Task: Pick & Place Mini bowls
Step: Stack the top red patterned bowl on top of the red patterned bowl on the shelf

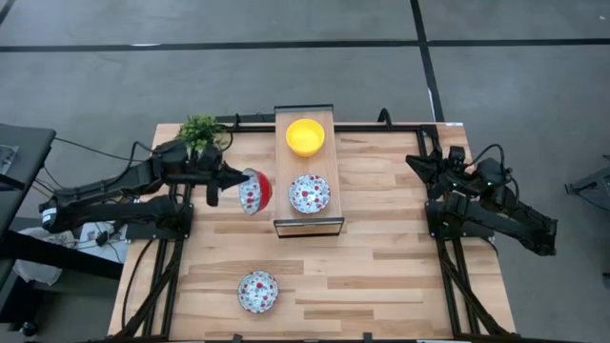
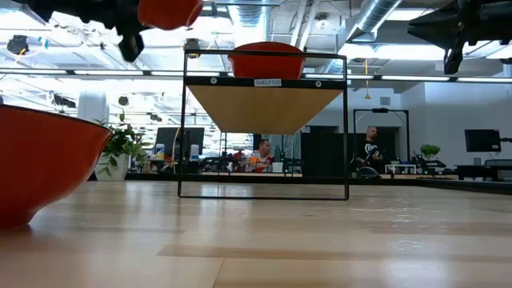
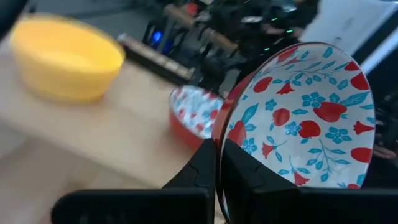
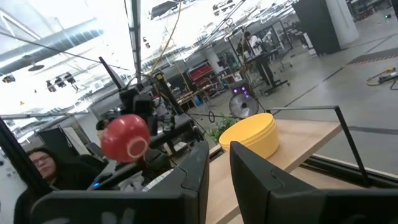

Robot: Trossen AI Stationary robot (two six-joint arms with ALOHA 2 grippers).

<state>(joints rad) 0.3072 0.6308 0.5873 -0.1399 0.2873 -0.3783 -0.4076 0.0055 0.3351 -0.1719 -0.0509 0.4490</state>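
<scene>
Floral bowl (image 1: 254,191) — in left claw (image 1: 232,180)

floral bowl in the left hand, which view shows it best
The left wrist view: the floral bowl fills the right of the frame, tilted, its rim pinched in the left hand. The high view shows it small beside the shelf. The low and right wrist views show only its red underside.

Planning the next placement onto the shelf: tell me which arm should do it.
Left. The left gripper is shut on the rim of a floral bowl, tilted in the air just beside the shelf. The right gripper sits empty at the table's right edge, farther from the shelf.
</scene>
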